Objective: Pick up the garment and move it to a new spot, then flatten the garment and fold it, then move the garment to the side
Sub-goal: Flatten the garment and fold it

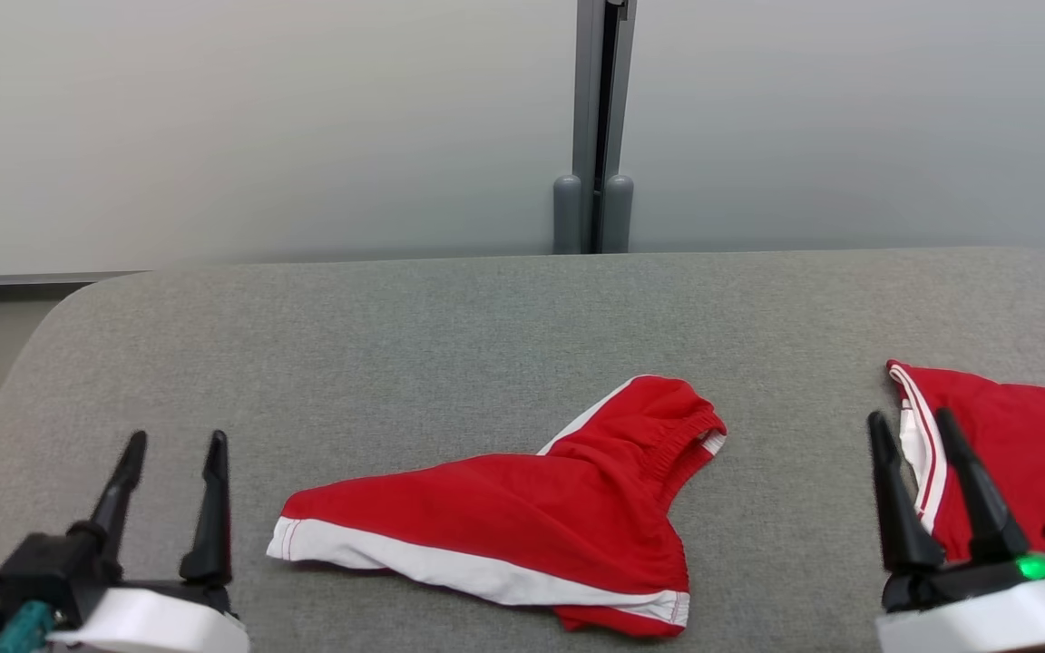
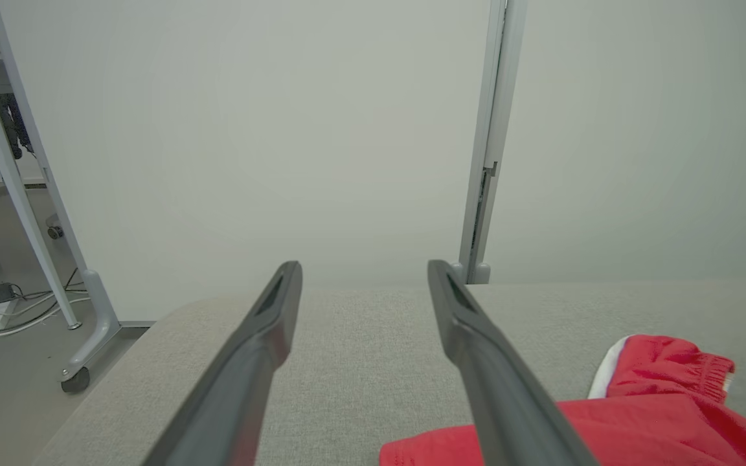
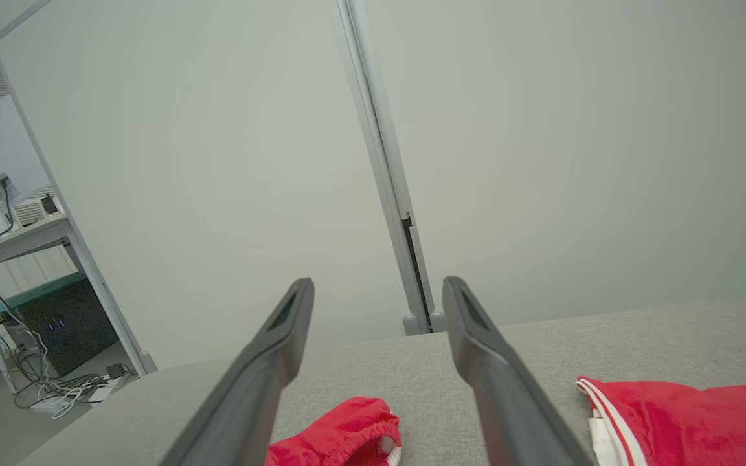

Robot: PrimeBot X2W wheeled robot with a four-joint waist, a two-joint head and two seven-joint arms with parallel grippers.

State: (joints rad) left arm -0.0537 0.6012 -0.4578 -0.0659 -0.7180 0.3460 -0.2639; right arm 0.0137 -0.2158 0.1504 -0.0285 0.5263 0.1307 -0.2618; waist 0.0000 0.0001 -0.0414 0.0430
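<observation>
The garment (image 1: 522,517) is a pair of red shorts with white trim, lying crumpled on the grey table (image 1: 450,345) just front of centre, its elastic waistband bunched at the upper right. My left gripper (image 1: 176,442) stands open at the lower left, a short way left of the garment's white hem, with nothing between its fingers. In the left wrist view the garment (image 2: 658,414) lies to the right of the open left gripper (image 2: 364,265). My right gripper (image 1: 910,420) is open at the lower right, empty. The right wrist view has the garment's waistband (image 3: 340,433) low between the open right gripper (image 3: 379,281) fingers.
A second red garment with white stripes (image 1: 1012,453) lies at the table's right edge, just behind my right gripper, and appears again (image 3: 690,414). A pale wall with a grey post (image 1: 600,127) backs the table. Desk legs and cables (image 2: 36,304) stand left of the table.
</observation>
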